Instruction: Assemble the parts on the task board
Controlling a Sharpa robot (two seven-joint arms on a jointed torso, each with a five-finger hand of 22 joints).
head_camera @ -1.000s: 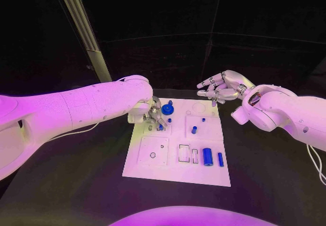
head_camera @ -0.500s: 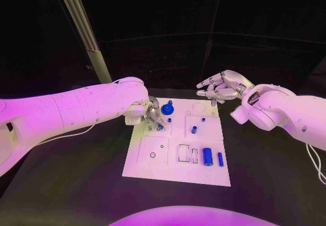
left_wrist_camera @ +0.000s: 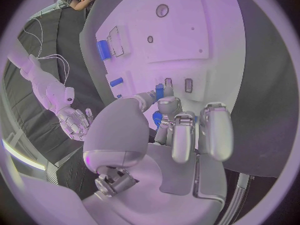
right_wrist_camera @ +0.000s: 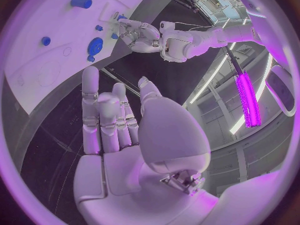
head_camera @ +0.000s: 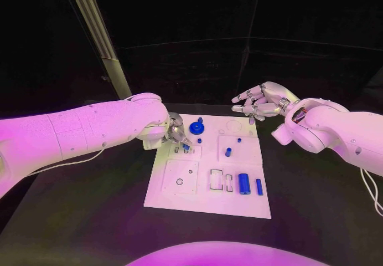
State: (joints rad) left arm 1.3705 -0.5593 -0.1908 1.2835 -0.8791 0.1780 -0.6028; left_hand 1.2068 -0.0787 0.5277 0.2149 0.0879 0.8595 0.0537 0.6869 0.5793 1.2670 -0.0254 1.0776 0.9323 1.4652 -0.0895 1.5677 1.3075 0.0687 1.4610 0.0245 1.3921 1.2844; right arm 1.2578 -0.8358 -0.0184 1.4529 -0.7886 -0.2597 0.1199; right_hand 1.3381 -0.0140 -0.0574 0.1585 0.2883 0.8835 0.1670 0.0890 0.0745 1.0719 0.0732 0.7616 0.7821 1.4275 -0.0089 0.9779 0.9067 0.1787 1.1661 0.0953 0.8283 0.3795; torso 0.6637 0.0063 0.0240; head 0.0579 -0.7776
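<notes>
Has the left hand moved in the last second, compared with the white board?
Yes. The left hand drew slightly back toward the task board's left edge.

I find no legible text, label, brand, number or sign in any view. The task board (head_camera: 209,191) carries only outlined shapes; if it bears fine print, it is too small for me to read from here.

Left hand (head_camera: 177,134) crowds the task board (head_camera: 209,194) far-left corner (round blue part (head_camera: 196,129) right beside it). Near half's wide open, just two blue cylinders (head_camera: 249,184).
</notes>
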